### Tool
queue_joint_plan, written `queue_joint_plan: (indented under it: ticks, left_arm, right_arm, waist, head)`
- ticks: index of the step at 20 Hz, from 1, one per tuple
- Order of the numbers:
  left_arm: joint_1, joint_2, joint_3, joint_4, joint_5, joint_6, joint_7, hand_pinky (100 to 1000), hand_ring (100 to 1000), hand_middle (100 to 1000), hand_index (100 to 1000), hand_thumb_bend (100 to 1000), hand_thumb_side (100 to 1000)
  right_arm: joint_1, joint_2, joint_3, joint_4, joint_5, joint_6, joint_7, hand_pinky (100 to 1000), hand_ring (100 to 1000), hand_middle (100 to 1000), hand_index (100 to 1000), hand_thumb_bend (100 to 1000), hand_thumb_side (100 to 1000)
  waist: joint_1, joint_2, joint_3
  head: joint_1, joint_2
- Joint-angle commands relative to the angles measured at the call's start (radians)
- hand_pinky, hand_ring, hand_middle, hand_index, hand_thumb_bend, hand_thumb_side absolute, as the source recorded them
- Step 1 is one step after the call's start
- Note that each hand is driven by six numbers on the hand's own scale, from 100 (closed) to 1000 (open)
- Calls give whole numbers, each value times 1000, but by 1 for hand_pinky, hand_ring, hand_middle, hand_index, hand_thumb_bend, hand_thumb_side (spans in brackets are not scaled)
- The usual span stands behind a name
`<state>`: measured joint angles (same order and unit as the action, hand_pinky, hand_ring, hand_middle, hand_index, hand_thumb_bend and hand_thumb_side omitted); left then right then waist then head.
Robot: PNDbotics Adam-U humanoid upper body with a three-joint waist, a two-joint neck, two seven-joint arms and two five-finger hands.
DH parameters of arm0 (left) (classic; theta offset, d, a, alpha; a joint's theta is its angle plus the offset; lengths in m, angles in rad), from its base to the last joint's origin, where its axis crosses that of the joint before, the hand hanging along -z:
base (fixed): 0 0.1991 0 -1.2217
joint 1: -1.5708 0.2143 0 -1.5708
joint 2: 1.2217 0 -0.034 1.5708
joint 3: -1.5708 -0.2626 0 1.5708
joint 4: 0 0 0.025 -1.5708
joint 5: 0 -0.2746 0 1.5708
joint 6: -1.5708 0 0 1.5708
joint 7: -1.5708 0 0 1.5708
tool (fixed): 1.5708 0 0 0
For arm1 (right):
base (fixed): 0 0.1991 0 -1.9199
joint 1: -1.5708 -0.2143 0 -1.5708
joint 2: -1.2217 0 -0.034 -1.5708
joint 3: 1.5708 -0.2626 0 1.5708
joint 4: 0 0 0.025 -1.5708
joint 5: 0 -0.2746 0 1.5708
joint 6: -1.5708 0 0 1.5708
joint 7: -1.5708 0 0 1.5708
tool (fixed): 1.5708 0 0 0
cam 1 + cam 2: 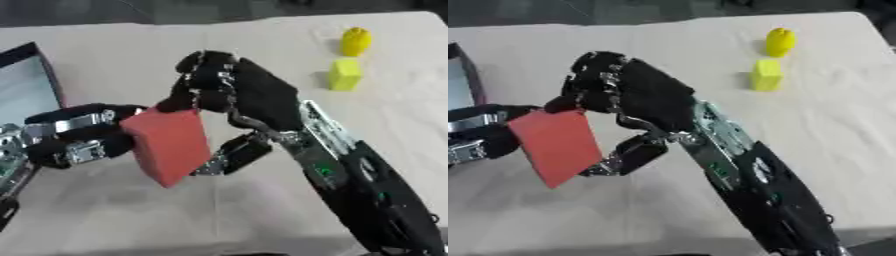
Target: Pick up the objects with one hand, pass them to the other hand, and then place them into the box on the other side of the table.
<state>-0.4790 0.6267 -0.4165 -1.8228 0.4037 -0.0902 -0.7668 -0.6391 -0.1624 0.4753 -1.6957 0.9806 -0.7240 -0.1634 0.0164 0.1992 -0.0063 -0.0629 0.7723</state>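
Note:
A red block hangs tilted above the table's middle, held between both hands. My right hand comes in from the lower right. Its fingers curl over the block's top edge and its thumb presses the lower right side. From the left, my left hand has its fingers held straight against the block's left face. The box shows at the left edge as a dark rim with a pale inside. On the far right of the table stand a yellow rounded object and a yellow block.
The table carries a pale cloth. Its far edge runs along the top of the view and its right edge lies past the yellow things. My right forearm crosses the lower right part of the view.

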Motion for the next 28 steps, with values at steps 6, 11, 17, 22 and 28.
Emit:
queue_joint_plan:
  ticks: [6,11,17,22,28]
  left_arm:
    - [-59,-11,-33,-16,44,3,-27,1000,927,842,1000,151,834]
    - [-61,-16,-35,-33,97,-3,-88,1000,934,849,1000,157,823]
    - [-65,-19,-45,-73,174,13,-139,1000,930,847,1000,148,802]
    - [-71,-16,-53,-105,231,65,-140,1000,903,809,1000,128,793]
    - [-77,-13,-55,-107,279,129,-140,1000,826,720,1000,100,755]
  right_arm:
    - [-13,14,27,-7,5,7,13,661,546,559,545,345,431]
    - [-12,10,31,-7,-5,5,12,667,545,558,544,340,433]
    - [-9,6,31,0,-5,1,12,671,549,558,546,320,418]
    - [-9,8,30,11,20,-3,3,666,555,560,547,313,416]
    - [-16,9,37,24,72,-21,-16,661,561,565,549,306,421]
  waist:
    - [4,-16,-4]
    - [4,-15,-4]
    - [3,-14,-5]
    - [4,-15,-5]
    - [8,-15,-6]
  head:
    - [2,-2]
    - [-1,-2]
    - [-5,-2]
    - [-8,-2]
    - [-15,-2]
